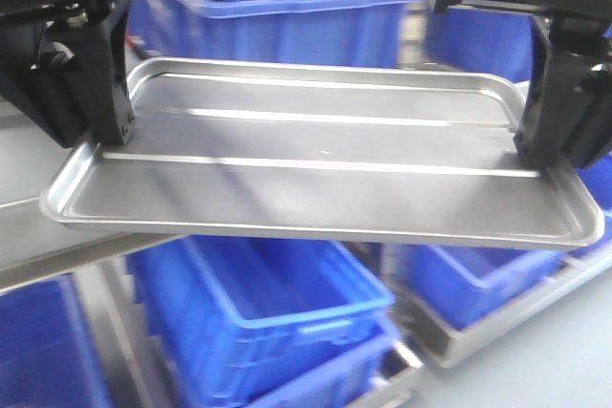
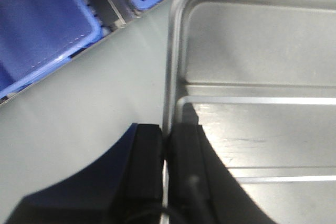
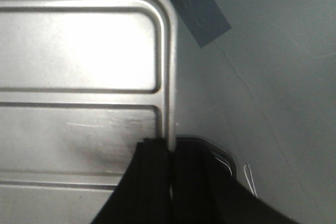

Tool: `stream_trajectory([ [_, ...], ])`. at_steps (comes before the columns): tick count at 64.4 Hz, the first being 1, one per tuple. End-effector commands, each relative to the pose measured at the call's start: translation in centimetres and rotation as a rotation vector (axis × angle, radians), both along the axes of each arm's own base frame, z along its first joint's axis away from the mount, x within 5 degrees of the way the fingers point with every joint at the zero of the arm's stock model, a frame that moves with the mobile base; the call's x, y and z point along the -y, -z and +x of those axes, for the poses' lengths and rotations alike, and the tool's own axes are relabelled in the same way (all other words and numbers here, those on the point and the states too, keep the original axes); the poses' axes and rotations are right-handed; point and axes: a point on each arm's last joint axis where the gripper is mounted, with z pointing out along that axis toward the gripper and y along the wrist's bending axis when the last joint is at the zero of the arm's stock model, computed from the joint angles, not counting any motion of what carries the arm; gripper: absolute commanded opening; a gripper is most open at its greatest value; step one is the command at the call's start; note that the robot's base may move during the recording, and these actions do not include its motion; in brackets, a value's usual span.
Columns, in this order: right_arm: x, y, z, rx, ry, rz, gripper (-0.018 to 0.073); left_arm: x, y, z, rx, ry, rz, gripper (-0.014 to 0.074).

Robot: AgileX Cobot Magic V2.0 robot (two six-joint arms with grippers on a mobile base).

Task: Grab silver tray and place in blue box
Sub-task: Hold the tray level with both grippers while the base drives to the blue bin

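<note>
Grey floor (image 3: 273, 77), tape patch (image 3: 202, 11), steel rail (image 1: 478, 336).

Smooth grey floor (image 3: 273, 77); darker tape patch (image 3: 202, 11); steel rack rail (image 1: 57, 260) at left.

The silver tray (image 1: 325, 155) hides part of the blurred blue box (image 1: 316, 318) beneath.

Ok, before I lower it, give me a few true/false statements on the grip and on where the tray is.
1. The left gripper is shut on the rim of the silver tray. True.
2. The right gripper hangs open, clear of the tray. False: it is shut on the rim at the opposite end.
3. The tray sits inside a blue box. False: it is held in the air, with the blue box below it.
4. Nothing lies on the tray. True.
</note>
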Motion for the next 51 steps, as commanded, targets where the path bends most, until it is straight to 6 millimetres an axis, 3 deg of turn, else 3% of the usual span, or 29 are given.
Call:
stream_trajectory([
  [1,-0.44,-1.93,0.08,0.094,-0.016,0.095,0.0059,0.55,-2.09,-0.36,0.066,0.024,-0.121,-0.0015],
  [51,-0.44,-1.93,0.08,0.094,-0.016,0.095,0.0059,0.56,-2.08,-0.38,0.063,0.023,-0.123,-0.0015],
])
